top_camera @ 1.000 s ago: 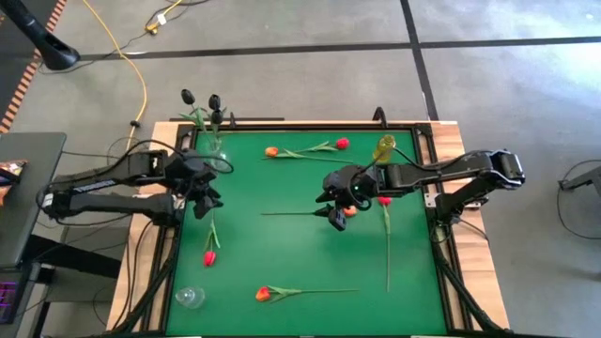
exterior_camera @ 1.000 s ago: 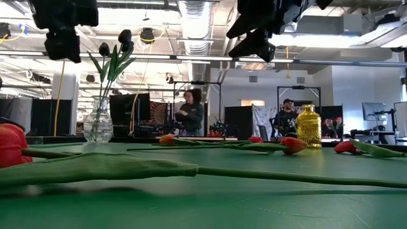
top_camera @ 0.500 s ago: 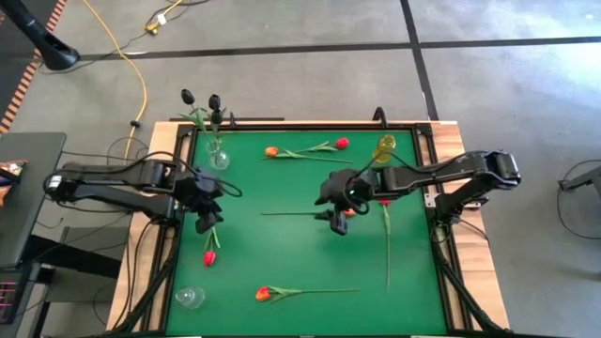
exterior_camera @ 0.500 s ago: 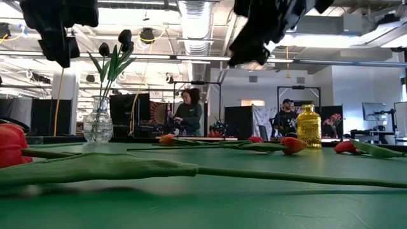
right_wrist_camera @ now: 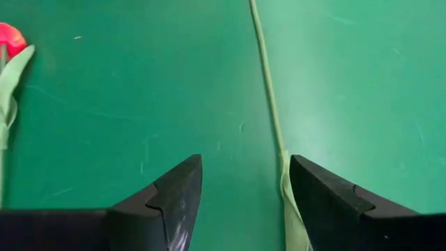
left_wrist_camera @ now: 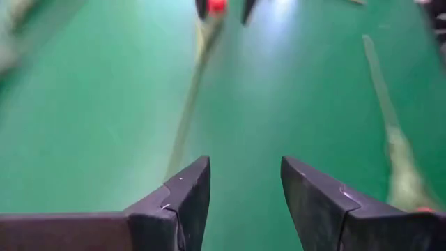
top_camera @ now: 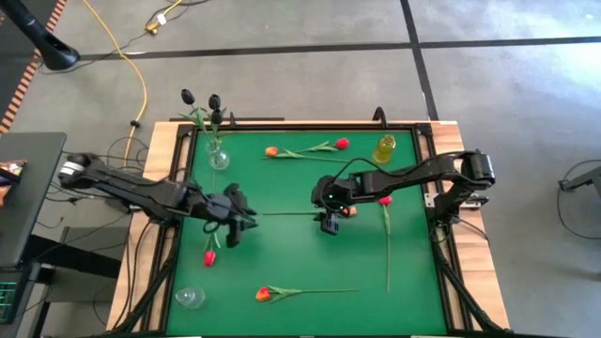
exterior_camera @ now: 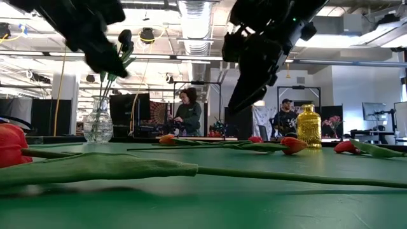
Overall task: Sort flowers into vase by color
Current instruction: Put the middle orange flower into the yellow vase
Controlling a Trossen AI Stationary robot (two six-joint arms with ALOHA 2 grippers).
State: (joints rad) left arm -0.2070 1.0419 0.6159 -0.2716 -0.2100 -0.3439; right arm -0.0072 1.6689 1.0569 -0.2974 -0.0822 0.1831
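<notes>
Tulips lie flat on the green mat point(top_camera: 282, 253): an orange one point(top_camera: 349, 212) with its stem point(top_camera: 291, 214) running toward the table's left, two red ones point(top_camera: 384, 200) point(top_camera: 209, 256), an orange-red one point(top_camera: 263, 294), and an orange point(top_camera: 271, 151) and red point(top_camera: 342, 143) pair near the far edge. Black tulips point(top_camera: 214, 100) stand in a clear vase point(top_camera: 218, 156). My left gripper point(top_camera: 239, 218) point(left_wrist_camera: 244, 167) is open above the mat near the stem's free end. My right gripper point(top_camera: 328, 223) point(right_wrist_camera: 244, 164) is open above that stem point(right_wrist_camera: 268, 90), beside the orange head.
A yellow vase point(top_camera: 384, 148) stands at the far right of the mat, and a small clear vase point(top_camera: 191, 298) at the near left corner. A black frame borders the mat. In the low view, people stand in the room beyond the table.
My left gripper has swung from beside the clear vase toward the table's middle and near edge, coming lower over the mat. My right gripper has shifted slightly toward the table's left and dropped lower over the orange tulip's stem. The flowers have stayed where they were.
</notes>
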